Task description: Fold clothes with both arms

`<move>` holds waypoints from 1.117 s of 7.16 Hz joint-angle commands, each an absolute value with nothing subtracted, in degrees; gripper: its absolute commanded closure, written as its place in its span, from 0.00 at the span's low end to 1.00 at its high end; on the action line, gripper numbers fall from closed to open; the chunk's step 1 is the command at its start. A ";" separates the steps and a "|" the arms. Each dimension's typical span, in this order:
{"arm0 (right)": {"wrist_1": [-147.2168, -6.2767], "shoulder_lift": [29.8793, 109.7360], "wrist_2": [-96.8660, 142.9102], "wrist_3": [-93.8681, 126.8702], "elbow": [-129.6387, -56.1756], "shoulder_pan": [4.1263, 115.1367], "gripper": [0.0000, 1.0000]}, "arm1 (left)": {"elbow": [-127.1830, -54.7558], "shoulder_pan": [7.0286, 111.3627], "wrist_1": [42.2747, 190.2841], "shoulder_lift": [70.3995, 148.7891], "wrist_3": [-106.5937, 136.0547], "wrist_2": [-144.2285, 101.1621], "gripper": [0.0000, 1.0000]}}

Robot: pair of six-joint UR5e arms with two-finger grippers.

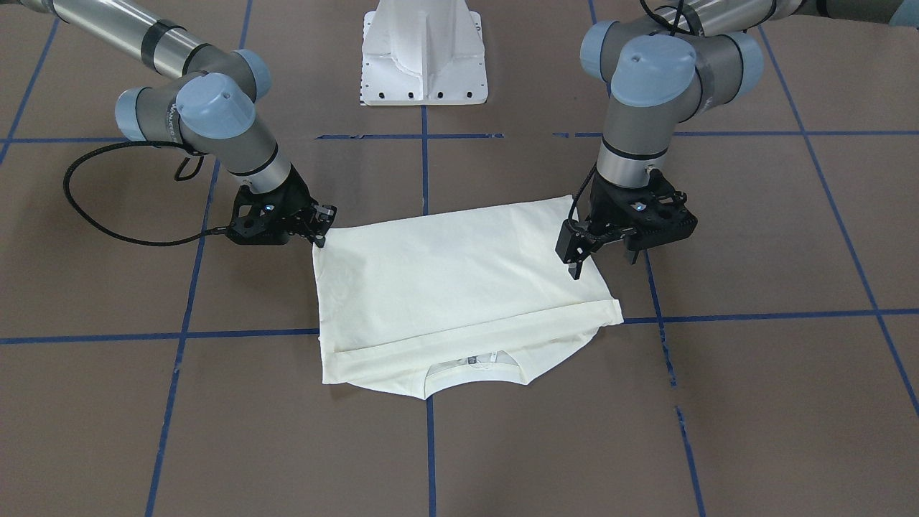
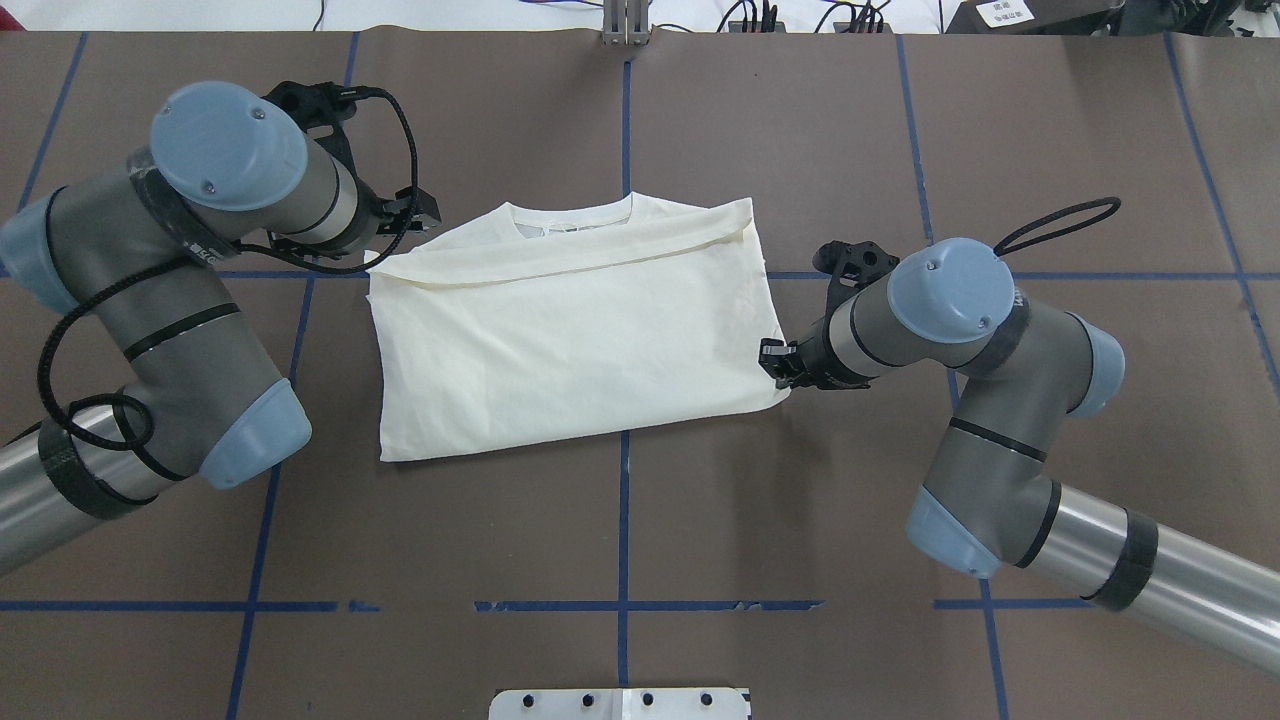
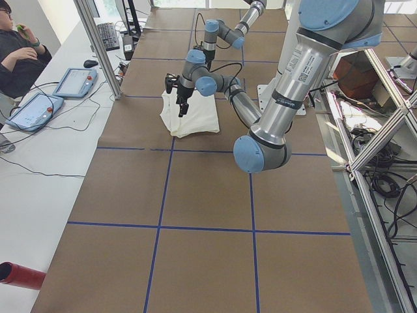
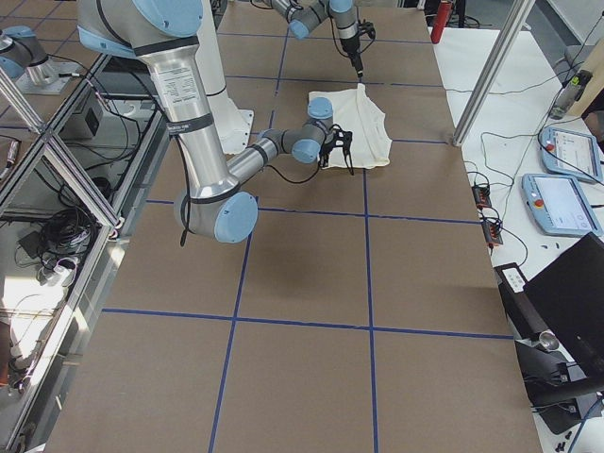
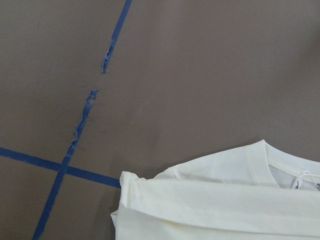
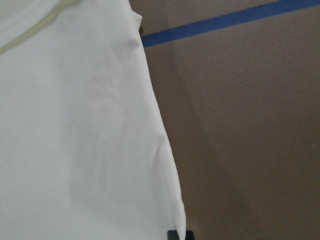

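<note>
The cream T-shirt lies plain side up on the brown table, its hem folded up to the collar. My left gripper hangs open well above the shirt's edge at the hem's corner, holding nothing. My right gripper is down at table level at the opposite corner on the robot's side. A dark fingertip sits right at that corner, and the jaws look shut on the fabric. The shirt's print is hidden.
The white pedestal base stands behind the shirt on the robot's side. Blue tape lines grid the brown table cover. A person sits at a side desk with tablets beyond the table's far edge.
</note>
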State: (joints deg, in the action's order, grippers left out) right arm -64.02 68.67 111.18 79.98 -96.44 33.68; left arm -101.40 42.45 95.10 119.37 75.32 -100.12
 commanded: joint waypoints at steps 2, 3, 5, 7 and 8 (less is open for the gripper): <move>-63.98 83.07 111.10 80.07 -109.54 33.84 1.00 | -101.43 42.28 95.10 119.62 75.67 -100.20 0.00; -63.90 90.28 111.09 80.59 -115.52 32.10 1.00 | -101.34 41.49 95.18 119.62 76.63 -100.11 0.00; -63.72 101.72 111.18 80.95 -123.45 24.65 1.00 | -101.42 40.17 95.27 119.97 78.39 -100.02 0.00; -63.46 105.55 115.99 82.52 -126.20 21.63 1.00 | -101.60 39.29 95.27 120.15 79.62 -100.11 0.00; -63.37 105.73 116.71 83.66 -126.38 19.36 1.00 | -102.30 39.03 95.27 120.15 79.63 -100.28 0.00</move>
State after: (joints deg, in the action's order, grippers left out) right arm -63.48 104.57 114.93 82.32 -125.44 21.90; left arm -101.71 39.50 95.27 120.10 79.26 -100.14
